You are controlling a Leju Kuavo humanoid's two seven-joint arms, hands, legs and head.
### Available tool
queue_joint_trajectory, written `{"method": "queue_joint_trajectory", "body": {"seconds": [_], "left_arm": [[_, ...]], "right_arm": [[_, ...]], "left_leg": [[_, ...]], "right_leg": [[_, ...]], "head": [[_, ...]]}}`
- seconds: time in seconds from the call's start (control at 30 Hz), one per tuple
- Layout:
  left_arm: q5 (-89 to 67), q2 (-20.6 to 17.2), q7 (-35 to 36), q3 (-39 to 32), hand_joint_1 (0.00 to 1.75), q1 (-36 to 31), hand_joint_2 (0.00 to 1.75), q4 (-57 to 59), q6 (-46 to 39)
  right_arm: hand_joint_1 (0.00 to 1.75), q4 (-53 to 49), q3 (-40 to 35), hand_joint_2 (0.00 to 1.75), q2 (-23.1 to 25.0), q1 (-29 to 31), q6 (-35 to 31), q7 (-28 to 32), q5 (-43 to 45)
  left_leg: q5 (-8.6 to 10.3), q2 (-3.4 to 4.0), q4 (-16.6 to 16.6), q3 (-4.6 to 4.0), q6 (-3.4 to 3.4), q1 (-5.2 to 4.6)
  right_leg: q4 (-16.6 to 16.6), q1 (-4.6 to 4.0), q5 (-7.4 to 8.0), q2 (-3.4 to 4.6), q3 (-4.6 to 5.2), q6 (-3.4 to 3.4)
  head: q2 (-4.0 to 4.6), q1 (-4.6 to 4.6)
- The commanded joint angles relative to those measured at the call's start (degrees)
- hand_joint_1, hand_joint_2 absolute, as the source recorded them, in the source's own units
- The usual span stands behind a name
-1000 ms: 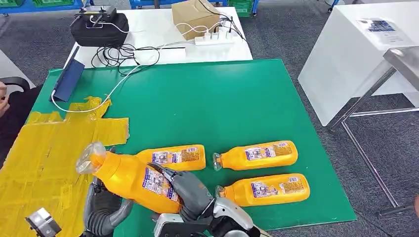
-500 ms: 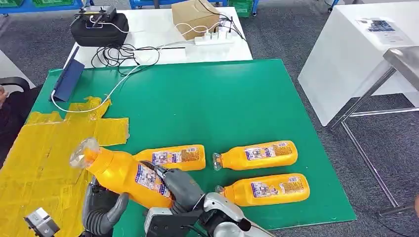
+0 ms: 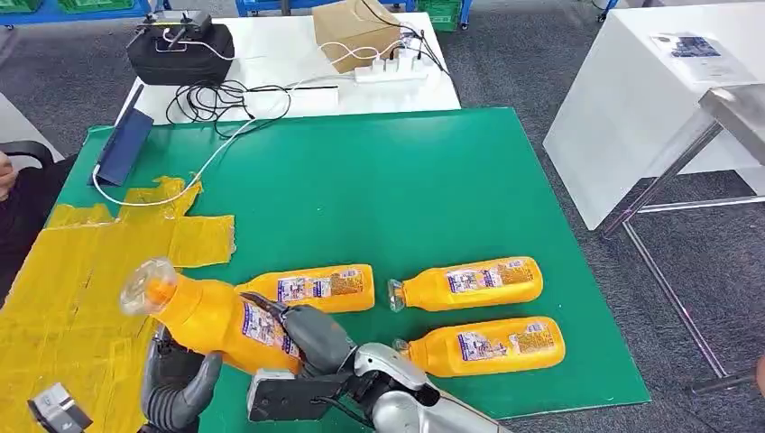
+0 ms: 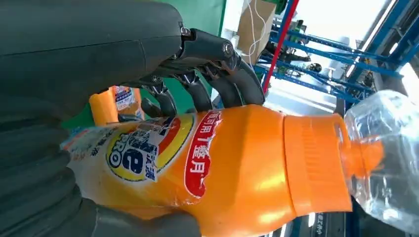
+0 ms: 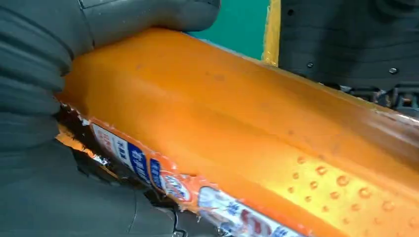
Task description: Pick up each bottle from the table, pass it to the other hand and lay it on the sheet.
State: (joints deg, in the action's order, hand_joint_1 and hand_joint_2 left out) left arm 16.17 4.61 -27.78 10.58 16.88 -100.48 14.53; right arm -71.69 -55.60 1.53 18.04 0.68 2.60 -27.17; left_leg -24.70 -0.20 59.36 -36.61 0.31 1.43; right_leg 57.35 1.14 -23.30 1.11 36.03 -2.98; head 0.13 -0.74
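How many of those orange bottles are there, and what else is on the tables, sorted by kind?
Orange bottles: 4, one held, three lying on the mat
Yellow sheet: 1
Cardboard box: 1
Power strip: 1
Black bag: 1
Total: 8

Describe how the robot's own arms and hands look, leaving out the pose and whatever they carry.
The right arm is silver metal with rounded joints and a black wrist block. The right hand has a smooth grey shell and darker fingers. The left hand is grey too, with a thick thumb; up close, its dark fingers are slim glossy links joined by small metal pins, behind a ribbed grey cover.
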Motion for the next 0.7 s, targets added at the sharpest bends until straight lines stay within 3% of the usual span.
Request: {"method": "queue_joint_trajectory", "body": {"seconds": [0.03,0.07,0.1,0.13,0.7], "left_arm": [[-0.59,-0.86,0.26,4.34,1.75,-2.43,1.75,1.99,2.07],[-0.90,-0.78,0.29,4.13,1.57,-2.47,1.75,2.21,1.72],[-1.56,-0.77,0.36,4.12,0.26,-2.52,1.75,2.26,1.41],[-1.70,-0.77,0.40,4.14,0.00,-2.62,1.75,2.41,1.48],[-9.08,-1.20,-0.83,5.52,0.00,-3.10,1.75,2.15,-2.50]], "right_arm": [[1.75,8.78,-5.77,1.75,1.21,2.46,2.65,-0.96,-0.61],[1.75,9.19,-6.45,1.75,1.32,2.96,3.04,-0.93,-0.91],[1.75,9.66,-7.07,1.75,1.54,3.44,3.18,-0.92,-0.97],[1.75,10.24,-7.86,1.75,1.93,4.09,3.66,-0.98,-1.12],[1.75,12.71,-9.92,1.75,3.12,5.52,4.29,-1.14,-0.83]], "left_leg": [[-0.03,-0.09,-0.11,0.24,-0.07,-0.02],[-0.07,-0.11,-0.18,0.43,-0.11,-0.01],[-0.04,-0.11,-0.13,0.29,-0.08,-0.01],[-0.07,-0.11,-0.18,0.44,-0.10,-0.02],[-0.04,-0.12,-0.11,0.26,-0.08,-0.01]], "right_leg": [[-0.09,-0.02,-0.06,-0.17,-0.26,0.08],[-0.15,-0.04,-0.11,-0.24,-0.46,0.14],[-0.11,-0.02,-0.08,-0.20,-0.31,0.10],[-0.14,-0.03,-0.12,-0.23,-0.46,0.14],[-0.10,-0.03,-0.08,-0.21,-0.29,0.10]], "head": [[0.00,0.00],[0.00,0.02],[0.00,0.02],[0.00,0.00],[0.00,0.00]]}}
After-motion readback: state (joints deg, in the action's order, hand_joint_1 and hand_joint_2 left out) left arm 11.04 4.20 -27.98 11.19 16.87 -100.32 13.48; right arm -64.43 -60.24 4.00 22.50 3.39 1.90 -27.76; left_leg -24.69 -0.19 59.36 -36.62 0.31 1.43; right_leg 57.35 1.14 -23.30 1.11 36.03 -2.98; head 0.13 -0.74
